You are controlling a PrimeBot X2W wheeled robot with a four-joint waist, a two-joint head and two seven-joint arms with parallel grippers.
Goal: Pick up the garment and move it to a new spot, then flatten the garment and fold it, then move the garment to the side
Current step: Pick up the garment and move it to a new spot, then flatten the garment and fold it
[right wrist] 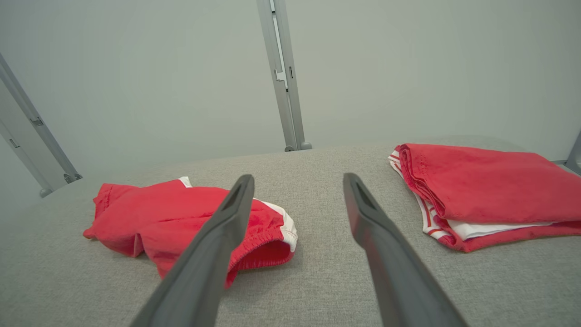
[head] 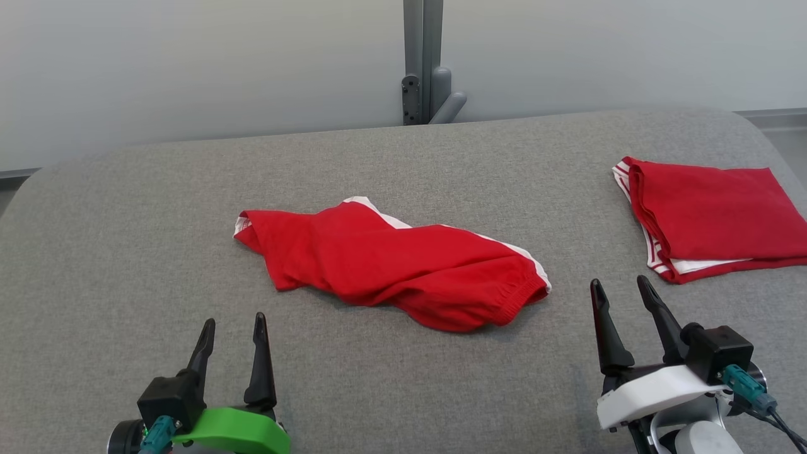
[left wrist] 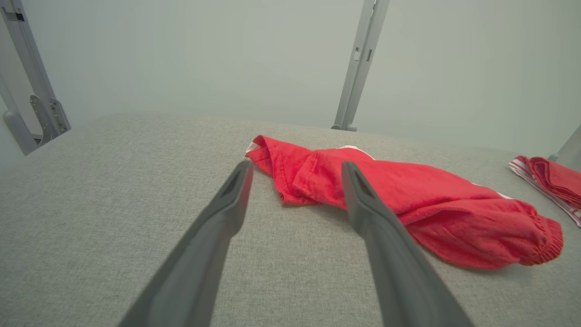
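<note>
A crumpled red garment with white side stripes and an elastic waistband lies in the middle of the grey padded table. It also appears in the left wrist view and the right wrist view. My left gripper stands open near the front left, short of the garment's left end, holding nothing. My right gripper is open at the front right, just right of the waistband end, also with nothing between its fingers.
A second red garment, folded flat with white striped trim, rests at the table's right side. A grey metal post rises behind the far edge. Bare grey surface lies to the left and in front.
</note>
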